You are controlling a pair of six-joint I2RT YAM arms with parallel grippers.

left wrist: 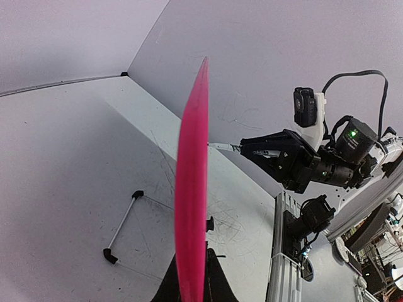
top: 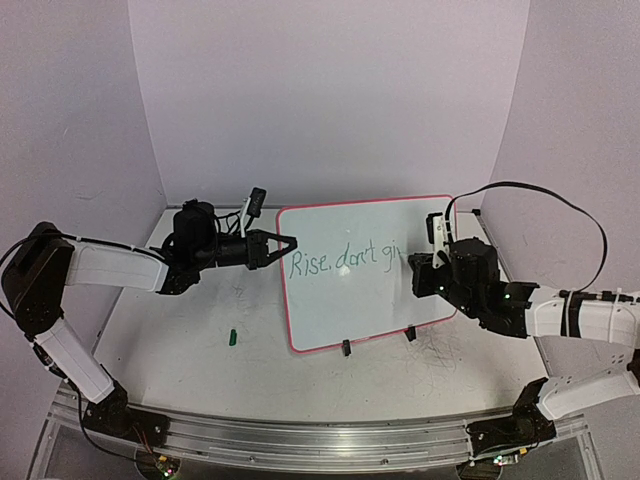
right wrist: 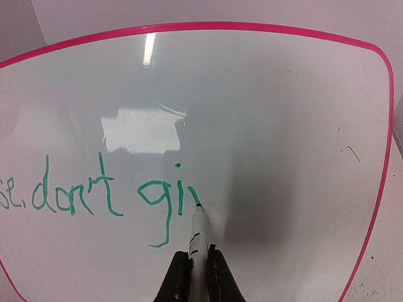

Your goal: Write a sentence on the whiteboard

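So the whiteboard stands near the middle of the table, leaning back a bit on 2 small black clip feet, with the pink-red frame all the way round. The left fingers are clamped tight on its left edge. In the left wrist view the board is seen edge-on as 1 pink strip with a dark finger on each side, which hides the whole writing face from that camera. The right fingers are closed on a marker, and its tip touches the board just after the last letter. The green writing reads "Rise, don't gi" from above. The right wrist view cuts off the start, so you only get "se, don't gi". There's also a glare patch above the words. From the top camera the right arm sits in front of the board's right end, and I can't really make out the marker there. Other stuff: a small green thing lies on the table left of the board, too tiny to tell what it is. A thin wire piece with black ends lies on the table on the far side of the board from the right arm. The table surface has dark scribbly scuffs in a few patches.
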